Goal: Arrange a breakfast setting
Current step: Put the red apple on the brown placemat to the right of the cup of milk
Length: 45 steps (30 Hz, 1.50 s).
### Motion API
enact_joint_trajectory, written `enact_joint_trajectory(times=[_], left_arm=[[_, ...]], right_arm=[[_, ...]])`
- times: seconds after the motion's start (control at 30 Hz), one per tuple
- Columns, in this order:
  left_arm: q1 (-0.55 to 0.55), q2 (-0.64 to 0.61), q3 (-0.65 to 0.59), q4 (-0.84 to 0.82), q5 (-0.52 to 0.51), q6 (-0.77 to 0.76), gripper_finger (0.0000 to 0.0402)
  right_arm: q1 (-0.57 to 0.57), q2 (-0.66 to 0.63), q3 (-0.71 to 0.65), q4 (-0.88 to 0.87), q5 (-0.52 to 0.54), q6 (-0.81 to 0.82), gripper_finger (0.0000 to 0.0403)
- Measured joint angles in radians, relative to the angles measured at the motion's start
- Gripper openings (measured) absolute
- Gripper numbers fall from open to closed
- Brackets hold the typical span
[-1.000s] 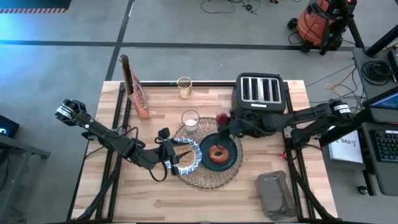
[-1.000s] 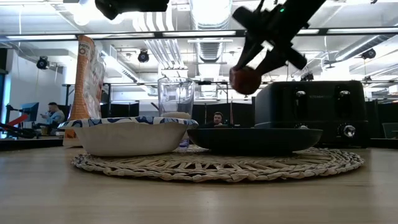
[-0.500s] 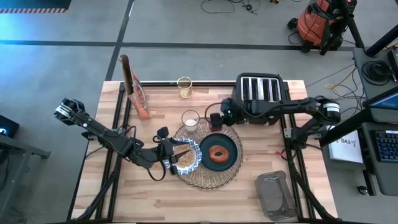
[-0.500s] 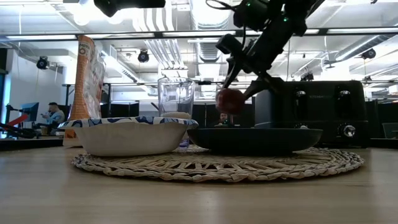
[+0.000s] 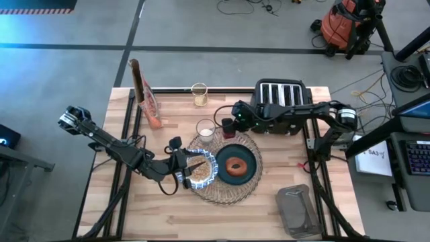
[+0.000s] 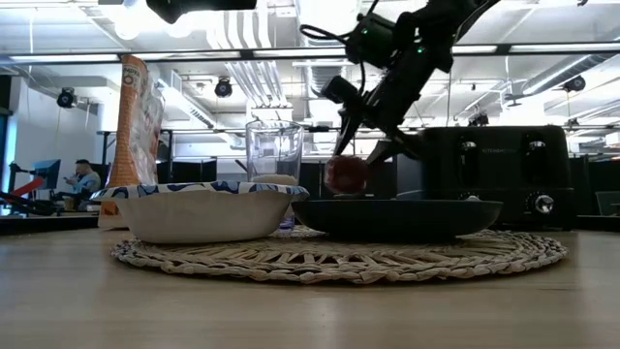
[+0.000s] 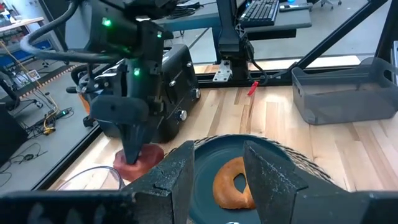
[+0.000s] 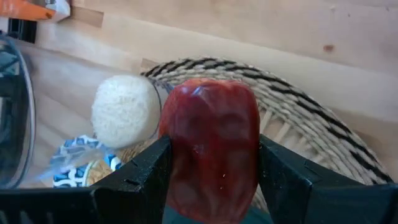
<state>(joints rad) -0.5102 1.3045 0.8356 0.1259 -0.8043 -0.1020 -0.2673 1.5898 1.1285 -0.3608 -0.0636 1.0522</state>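
Woven tan straw marks the middle of the setting: the round placemat [image 5: 225, 191] lies at the centre of the high view on the wooden bench [image 5: 168, 215]. On it the dark teal plate [image 5: 250, 165] already carries the browned bagel [image 5: 236, 165], and the blue-and-white bowl [image 5: 201, 171] sits just left of the plate, also on the mat. The small clear glass [image 5: 205, 130] stands at the mat's upper-left edge. I judge the setting well advanced.

What is in hand is the small red fruit [image 8: 211, 149]. The right tool [image 5: 229, 128] pinches it between both fingers, low over the upper-left rim of the plate, between glass and plate; in the low view it hangs just above the plate's far edge, seemingly not yet set down. The left tool [image 5: 195, 161] hovers over the bowl with its fingers spread a little, and I cannot make out anything held in them. A blue-handled spoon is not clearly visible in any view, so placing it may remain, along with releasing the fruit.

The black toaster [image 5: 282, 101] and the red-and-white cereal bag [image 5: 144, 94] stand toward the top of the high view, off the mat. The bag and the toaster front carry print, but none of it can be read.
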Motion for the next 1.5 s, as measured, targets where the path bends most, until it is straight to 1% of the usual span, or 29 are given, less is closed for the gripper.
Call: enact_joint_trajectory(times=[0.17,0.37,0.83,1.0,1.27,1.37,1.5], left_arm=[[0.0,0.0,0.0,-0.003,0.0,0.0,0.0123],[0.0,0.0,0.0,-0.02,0.0,0.0,0.0123],[0.0,-0.001,0.0,-0.022,0.001,0.0,0.0123],[0.0,-0.001,0.0,-0.023,0.002,0.0,0.0123],[0.0,-0.001,0.0,-0.022,0.002,0.0,0.0123],[0.0,-0.001,0.0,-0.023,0.002,0.0,0.0123],[0.0,-0.001,0.0,-0.023,0.002,0.0,0.0123]], right_arm=[[-0.013,0.055,0.035,0.0,-0.004,-0.034,0.0192],[-0.022,0.097,0.044,-0.001,-0.047,-0.043,0.0192],[-0.028,0.095,0.041,-0.01,-0.049,-0.105,0.0192],[-0.028,0.097,0.04,-0.052,-0.047,-0.115,0.0192],[-0.028,0.095,0.04,-0.054,-0.041,-0.165,0.0192],[-0.028,0.096,0.04,-0.054,-0.041,-0.181,0.0203],[-0.028,0.096,0.04,-0.054,-0.041,-0.182,0.0228]])
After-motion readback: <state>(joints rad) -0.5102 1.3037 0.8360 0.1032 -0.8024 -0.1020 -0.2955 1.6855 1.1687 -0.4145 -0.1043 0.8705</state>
